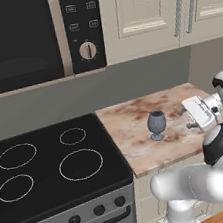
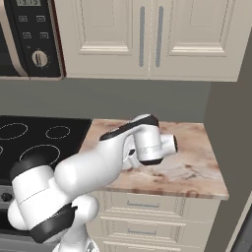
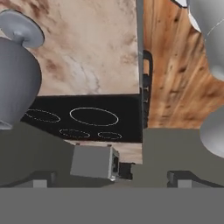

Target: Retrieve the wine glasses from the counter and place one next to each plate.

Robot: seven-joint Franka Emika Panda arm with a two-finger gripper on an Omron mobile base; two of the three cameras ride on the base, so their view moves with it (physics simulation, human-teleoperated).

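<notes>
Wine glass (image 1: 156,123) upright on counter (image 1: 134,145): light, rigid, top-heavy (likely tippy); take bowl. Gripper (image 1: 192,122) wide open, empty.

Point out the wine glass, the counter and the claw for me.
wine glass (image 1: 156,122): left base view, on its rounded bowl.
counter (image 1: 131,130): left base view, bare stone left of the glass.
claw (image 3: 109,178): hand view, midway between the two fingertips.
</notes>
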